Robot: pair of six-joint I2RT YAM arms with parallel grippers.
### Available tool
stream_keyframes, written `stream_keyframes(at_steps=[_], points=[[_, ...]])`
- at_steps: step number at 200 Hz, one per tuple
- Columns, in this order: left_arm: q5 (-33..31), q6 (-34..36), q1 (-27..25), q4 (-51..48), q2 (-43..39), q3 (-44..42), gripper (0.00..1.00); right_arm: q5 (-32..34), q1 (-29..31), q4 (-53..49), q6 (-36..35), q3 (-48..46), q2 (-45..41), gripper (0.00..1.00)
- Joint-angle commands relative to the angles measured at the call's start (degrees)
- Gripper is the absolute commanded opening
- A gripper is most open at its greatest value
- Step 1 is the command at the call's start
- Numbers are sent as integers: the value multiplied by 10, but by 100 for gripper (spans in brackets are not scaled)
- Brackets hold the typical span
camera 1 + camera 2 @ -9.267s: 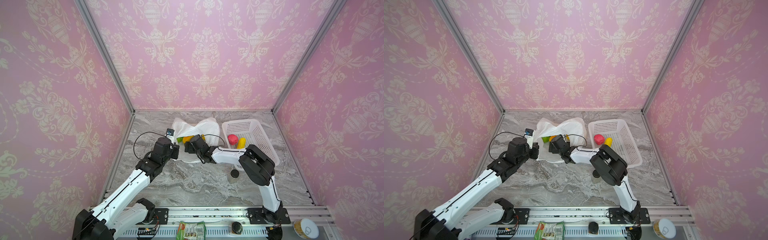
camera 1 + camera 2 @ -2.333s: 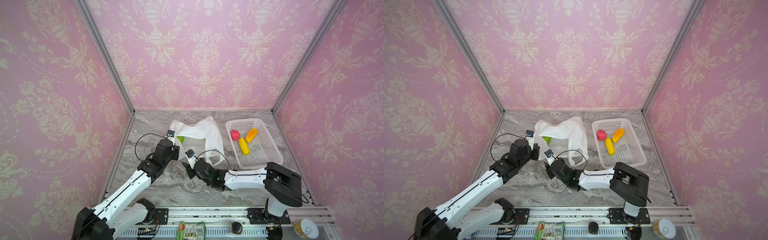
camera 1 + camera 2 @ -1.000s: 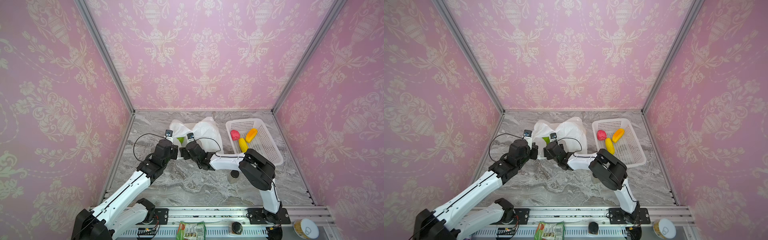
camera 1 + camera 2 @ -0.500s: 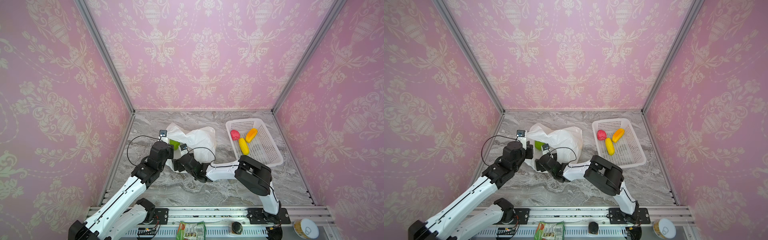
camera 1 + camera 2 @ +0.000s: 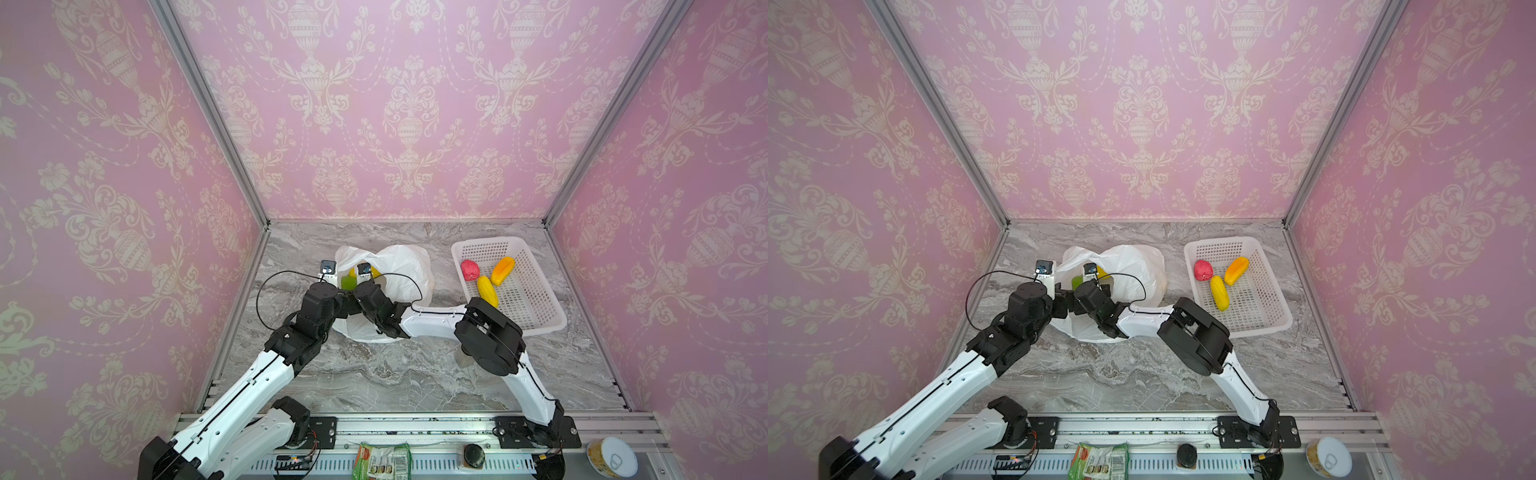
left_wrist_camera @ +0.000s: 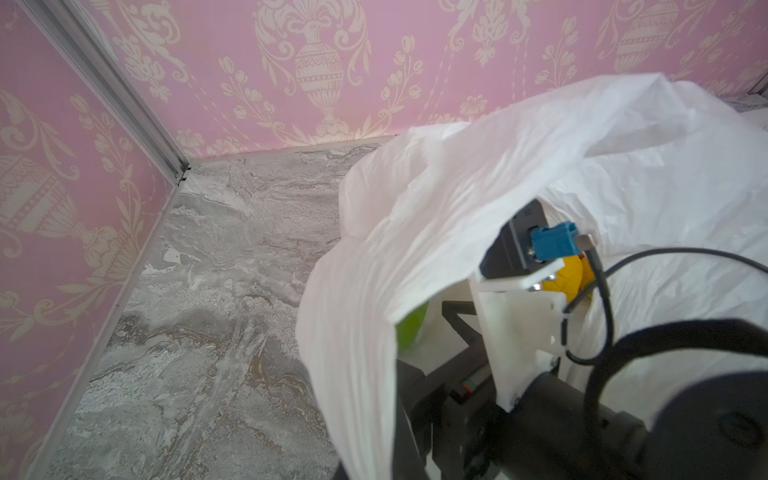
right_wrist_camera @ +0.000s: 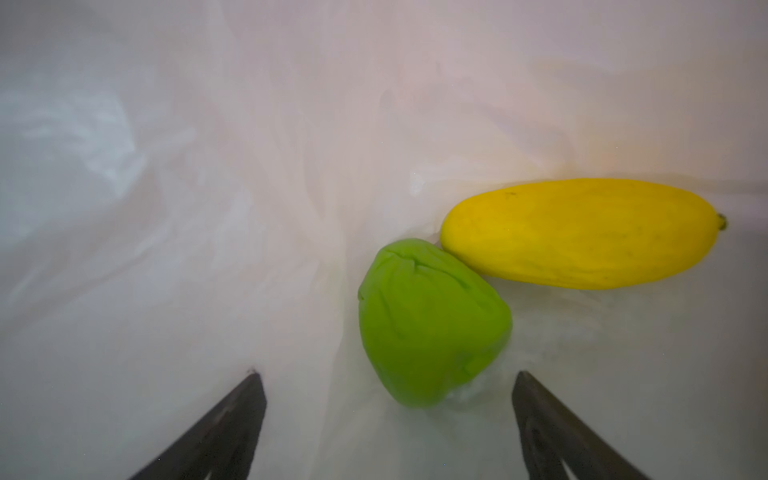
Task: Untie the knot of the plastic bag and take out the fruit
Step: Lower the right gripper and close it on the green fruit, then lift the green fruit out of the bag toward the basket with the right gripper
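Pinch light, glossy, likely slippery green pear-shaped toy fruit (image 7: 428, 320) across its broad middle, with right tool (image 7: 386, 374) gaping inside thin white crinkly plastic bag (image 5: 409, 266) and left tool (image 5: 347, 301) clenched, seemingly on its limp rim.

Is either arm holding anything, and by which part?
The left gripper seems to pinch the plastic bag by its mouth's rim. The right gripper, jaws open inside it, holds nothing.

One white perforated plastic basket (image 5: 530, 303) is holding three glossy toy fruits: a pink-red ball (image 5: 470, 269), an orange oblong (image 5: 502, 270), a yellow oblong (image 5: 487, 291). One thin white plastic bag (image 5: 405, 266) is holding two: a green lump (image 7: 428, 320), a long yellow fruit (image 7: 582, 232).
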Motion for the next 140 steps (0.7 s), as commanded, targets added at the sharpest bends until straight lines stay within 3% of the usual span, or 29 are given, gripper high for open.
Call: stream_keyframes(at_steps=[1,35,78,102,140], points=[[18,-6,4,4,1,-4,0,12,-9,-58,27,55,41,95],[26,-7,4,7,-2,-7,0,12,-18,-79,27,109,89,94],[27,-6,4,7,-1,-8,0,-25,-27,-71,-8,135,111,77],[24,-6,4,7,-1,-6,0,-46,-26,-29,-28,95,83,63],[16,-7,4,3,6,-2,0,-33,-7,19,-86,-3,-2,52]])
